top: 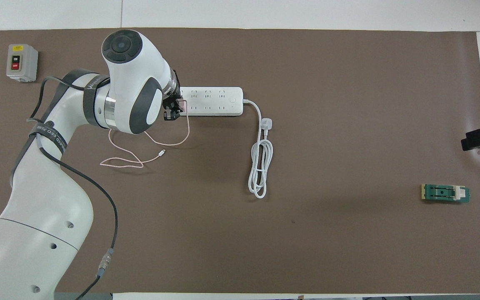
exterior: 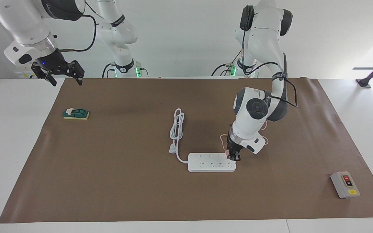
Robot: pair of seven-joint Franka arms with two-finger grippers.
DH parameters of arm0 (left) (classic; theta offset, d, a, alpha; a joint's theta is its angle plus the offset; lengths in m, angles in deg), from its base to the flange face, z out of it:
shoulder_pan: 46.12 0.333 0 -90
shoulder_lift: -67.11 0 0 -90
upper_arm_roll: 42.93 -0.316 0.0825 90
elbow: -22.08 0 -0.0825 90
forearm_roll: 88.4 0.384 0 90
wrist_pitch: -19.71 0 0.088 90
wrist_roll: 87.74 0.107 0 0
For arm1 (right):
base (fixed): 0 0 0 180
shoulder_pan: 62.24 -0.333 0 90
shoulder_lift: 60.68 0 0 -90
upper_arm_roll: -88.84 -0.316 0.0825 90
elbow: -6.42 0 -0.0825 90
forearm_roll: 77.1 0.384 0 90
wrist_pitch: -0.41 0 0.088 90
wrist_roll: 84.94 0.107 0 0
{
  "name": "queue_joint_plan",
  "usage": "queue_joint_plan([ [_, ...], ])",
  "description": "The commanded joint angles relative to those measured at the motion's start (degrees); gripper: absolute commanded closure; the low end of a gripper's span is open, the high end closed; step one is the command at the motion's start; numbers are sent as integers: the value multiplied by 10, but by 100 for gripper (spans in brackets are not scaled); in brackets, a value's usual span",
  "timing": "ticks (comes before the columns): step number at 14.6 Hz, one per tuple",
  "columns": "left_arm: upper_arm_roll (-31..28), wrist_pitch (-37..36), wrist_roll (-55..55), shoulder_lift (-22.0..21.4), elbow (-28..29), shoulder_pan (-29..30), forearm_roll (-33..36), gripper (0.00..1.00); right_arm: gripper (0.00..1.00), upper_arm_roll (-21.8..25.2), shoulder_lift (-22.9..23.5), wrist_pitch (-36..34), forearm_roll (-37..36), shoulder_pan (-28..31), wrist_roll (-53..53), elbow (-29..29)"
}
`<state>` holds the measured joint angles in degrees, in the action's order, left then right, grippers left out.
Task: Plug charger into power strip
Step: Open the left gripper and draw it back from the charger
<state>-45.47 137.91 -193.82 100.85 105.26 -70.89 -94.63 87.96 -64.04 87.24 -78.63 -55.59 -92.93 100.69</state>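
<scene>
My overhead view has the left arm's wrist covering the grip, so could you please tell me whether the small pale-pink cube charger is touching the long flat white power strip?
Observer: In the facing view the left gripper is low, shut on the small pale-pink cube charger. The charger appears to meet the top of the long flat white power strip at the end toward the left arm. I cannot tell whether the prongs are seated.
Operator: Thank you. Where is the right gripper, please?
Observer: The right gripper hangs open and empty, high over the middle of the brown mat's edge at the right arm's end. That arm waits.
</scene>
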Motion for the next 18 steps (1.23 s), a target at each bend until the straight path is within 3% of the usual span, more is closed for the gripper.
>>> queue_joint_plan([
  [1,-13,37,24,15,2,2,10,100,0,-4,-7,0,9,8,-7,3],
  [3,-16,0,54,-5,-1,3,10,12,0,-4,-7,-1,9,8,-7,3],
  [4,-16,-17,61,-17,-4,12,11,0,0,-4,-7,0,9,8,-7,3],
  [7,-17,-60,97,-45,-17,25,14,0,0,-4,-7,0,9,8,-7,3],
  [11,-26,-97,237,-105,-17,68,15,0,0,-4,-6,0,9,8,-7,3],
  [18,-33,-171,638,-195,-25,175,15,0,0,-4,-7,0,9,8,-7,3],
])
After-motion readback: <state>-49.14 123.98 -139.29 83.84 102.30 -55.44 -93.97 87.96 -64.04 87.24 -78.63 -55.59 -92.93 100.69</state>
